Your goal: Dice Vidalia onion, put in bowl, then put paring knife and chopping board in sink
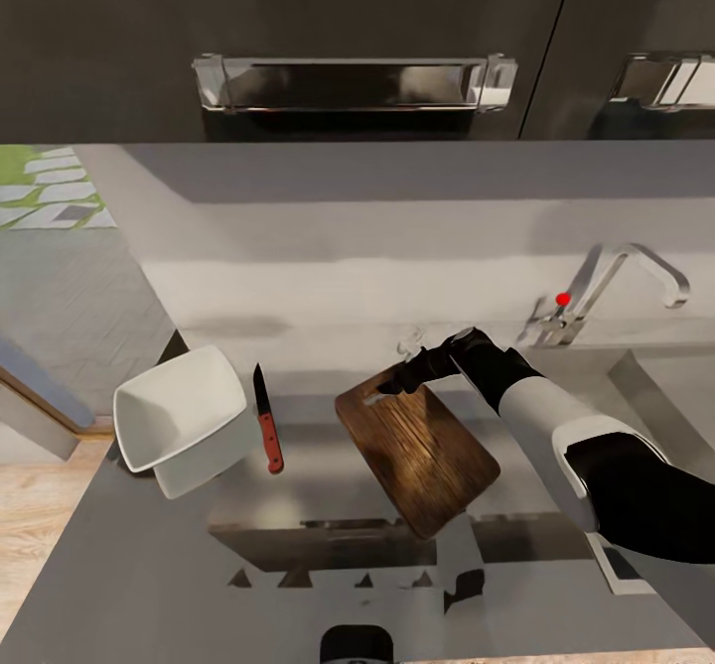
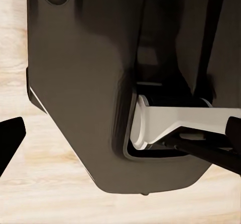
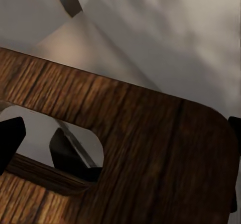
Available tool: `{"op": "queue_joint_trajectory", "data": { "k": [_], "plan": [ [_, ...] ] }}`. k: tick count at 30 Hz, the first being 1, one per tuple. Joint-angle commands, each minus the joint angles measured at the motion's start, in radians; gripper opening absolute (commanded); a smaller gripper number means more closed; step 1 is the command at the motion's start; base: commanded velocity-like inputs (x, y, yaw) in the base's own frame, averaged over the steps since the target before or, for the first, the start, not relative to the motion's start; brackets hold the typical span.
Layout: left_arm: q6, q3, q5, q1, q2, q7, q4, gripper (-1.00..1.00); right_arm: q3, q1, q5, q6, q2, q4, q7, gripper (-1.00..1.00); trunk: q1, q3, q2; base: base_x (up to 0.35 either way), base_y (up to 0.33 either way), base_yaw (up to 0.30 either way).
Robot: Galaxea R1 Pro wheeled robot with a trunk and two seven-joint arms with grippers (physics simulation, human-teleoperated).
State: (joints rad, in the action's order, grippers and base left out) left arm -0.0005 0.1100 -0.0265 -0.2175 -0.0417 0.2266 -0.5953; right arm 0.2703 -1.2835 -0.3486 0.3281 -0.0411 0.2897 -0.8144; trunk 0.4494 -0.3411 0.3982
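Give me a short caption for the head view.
Right gripper at the chopping board's handle end; paring knife and white bowl lie beside it.

Kitchen: countertop (image 1: 397, 217), sink (image 1: 655, 386), tap (image 1: 616, 287)

Right arm reaches in from the right, forearm white, wrist and right end effector (image 1: 397, 378) black. Fingers low at the board's (image 1: 422, 451) slotted end; right wrist view shows dark fingertips at the slot and at the right edge of the picture. Grip state unclear. Left wrist view shows the robot's dark body.
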Motion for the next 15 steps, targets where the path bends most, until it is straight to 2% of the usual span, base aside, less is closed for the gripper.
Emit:
{"op": "queue_joint_trajectory", "data": {
  "k": [1,15],
  "plan": [
    [0.001,0.007,-0.003,0.0,-0.001,0.008,-0.001,1.0,-0.003,0.0,-0.007,0.005,0.0,0.002,-0.005,1.0,0.001,-0.003,0.002,0.0,0.0,0.0],
    [0.001,0.007,-0.002,0.0,-0.001,0.008,-0.001,1.0,-0.003,0.0,-0.007,0.005,0.004,0.002,-0.005,1.0,0.001,-0.013,0.002,0.0,0.0,0.0]
  ]
}}
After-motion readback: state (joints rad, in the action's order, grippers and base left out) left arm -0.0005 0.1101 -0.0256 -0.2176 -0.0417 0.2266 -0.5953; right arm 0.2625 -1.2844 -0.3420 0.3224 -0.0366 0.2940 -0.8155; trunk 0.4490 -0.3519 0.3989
